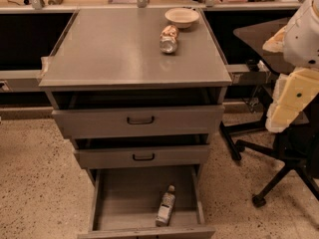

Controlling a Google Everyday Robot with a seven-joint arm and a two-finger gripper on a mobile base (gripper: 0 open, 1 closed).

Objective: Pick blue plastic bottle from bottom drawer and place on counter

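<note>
The blue plastic bottle (166, 206) is small and clear with a white cap and a pale label. It lies on its side on the floor of the open bottom drawer (124, 193), right of the middle, cap pointing to the back. The counter (109, 49) is the cabinet's flat grey top. My arm hangs at the right edge of the view, and its cream end, the gripper (286, 106), is well to the right of the cabinet, higher than the counter and far above the bottle. It holds nothing that I can see.
A pale bowl (182, 17) and a stubby copper-and-silver container (169, 39) sit at the counter's back right. Both upper drawers (139, 120) stand slightly open. A dark side table (259, 39) and an office chair's wheeled base (271, 178) stand right of the cabinet.
</note>
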